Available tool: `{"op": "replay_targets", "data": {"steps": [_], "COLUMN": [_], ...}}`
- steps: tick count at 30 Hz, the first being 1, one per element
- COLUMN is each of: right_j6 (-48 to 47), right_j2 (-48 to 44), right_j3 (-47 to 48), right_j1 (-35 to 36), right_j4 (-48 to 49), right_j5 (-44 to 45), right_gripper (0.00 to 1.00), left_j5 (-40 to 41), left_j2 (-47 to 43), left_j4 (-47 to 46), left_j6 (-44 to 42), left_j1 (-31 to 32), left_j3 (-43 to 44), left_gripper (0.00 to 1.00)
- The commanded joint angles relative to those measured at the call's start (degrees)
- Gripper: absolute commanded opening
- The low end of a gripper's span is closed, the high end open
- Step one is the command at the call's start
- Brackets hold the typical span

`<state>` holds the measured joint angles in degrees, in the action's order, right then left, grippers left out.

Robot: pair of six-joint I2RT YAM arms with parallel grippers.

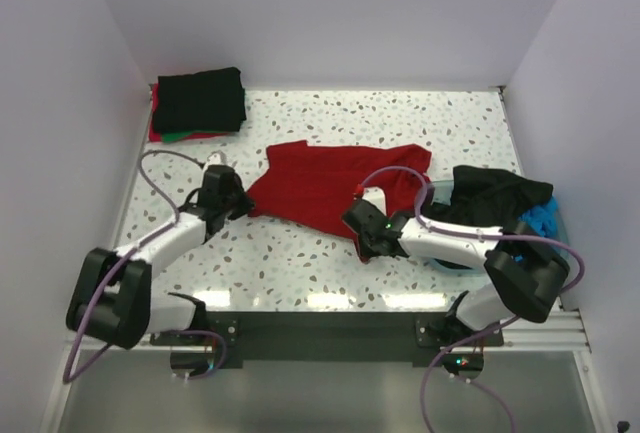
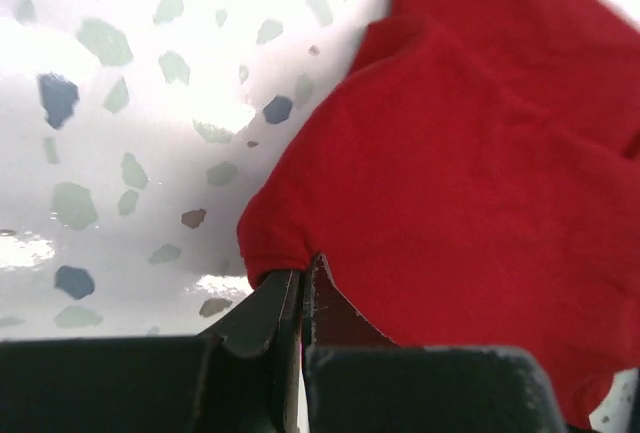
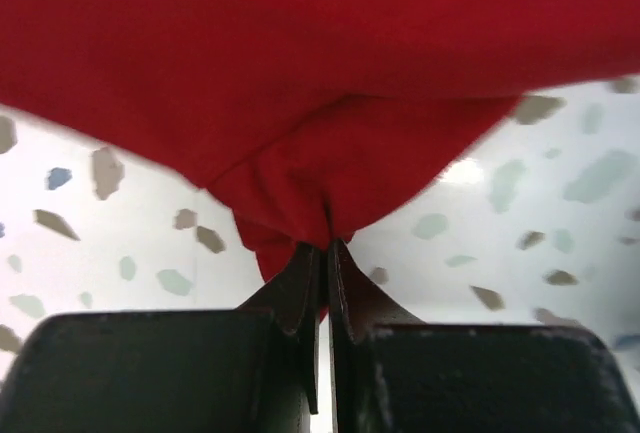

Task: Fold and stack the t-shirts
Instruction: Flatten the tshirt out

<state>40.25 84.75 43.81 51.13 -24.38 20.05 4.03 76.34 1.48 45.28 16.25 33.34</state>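
Note:
A dark red t-shirt [image 1: 320, 181] lies spread in the middle of the speckled table. My left gripper [image 1: 243, 200] is shut on its left corner, where the cloth [image 2: 440, 183] bunches at the fingertips [image 2: 312, 271]. My right gripper [image 1: 362, 238] is shut on the shirt's near right corner, and a pinched fold of red cloth [image 3: 320, 193] rises from its closed jaws. A folded stack with a black t-shirt [image 1: 199, 100] on top and red and green edges under it sits at the back left. Another black t-shirt [image 1: 497, 196] hangs crumpled over the basin on the right.
A teal basin [image 1: 548, 221] stands at the right edge with something blue in it, partly hidden by my right arm. White walls close in the table on the left, back and right. Purple cables loop over both arms.

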Motion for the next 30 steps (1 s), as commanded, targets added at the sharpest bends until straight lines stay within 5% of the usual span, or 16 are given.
{"op": "replay_targets", "data": {"steps": [1, 6, 10, 17, 21, 30], "right_j6": [-1.2, -7.2, -18.4, -34.0, -39.4, -38.4], "right_j2": [-5.4, -19.8, -26.8, -23.8, -21.4, -20.0], "right_j3": [5.7, 20.9, 33.2, 62.0, 77.3, 91.4], "right_j1": [0.1, 0.1, 0.0, 0.1, 0.1, 0.1], "right_j4": [-11.0, -25.4, -23.3, -26.0, -30.4, -31.4], "right_j5": [12.2, 26.5, 27.2, 13.2, -2.2, -27.9], "right_gripper": [0.0, 0.0, 0.0, 0.0, 0.0, 0.0], "left_j5": [4.9, 11.3, 11.8, 8.5, 8.5, 3.3], "left_j2": [-9.8, -23.2, -27.2, -25.3, -27.0, -29.0], "left_j4": [6.7, 17.2, 20.7, 26.5, 28.8, 32.7], "left_j6": [-3.1, -4.5, -6.5, -10.7, -13.0, -14.8], "left_j1": [-0.1, 0.0, 0.0, 0.0, 0.0, -0.1], "left_j3": [4.2, 15.0, 26.1, 51.3, 62.9, 77.8], "left_gripper": [0.0, 0.0, 0.0, 0.0, 0.0, 0.0]}}
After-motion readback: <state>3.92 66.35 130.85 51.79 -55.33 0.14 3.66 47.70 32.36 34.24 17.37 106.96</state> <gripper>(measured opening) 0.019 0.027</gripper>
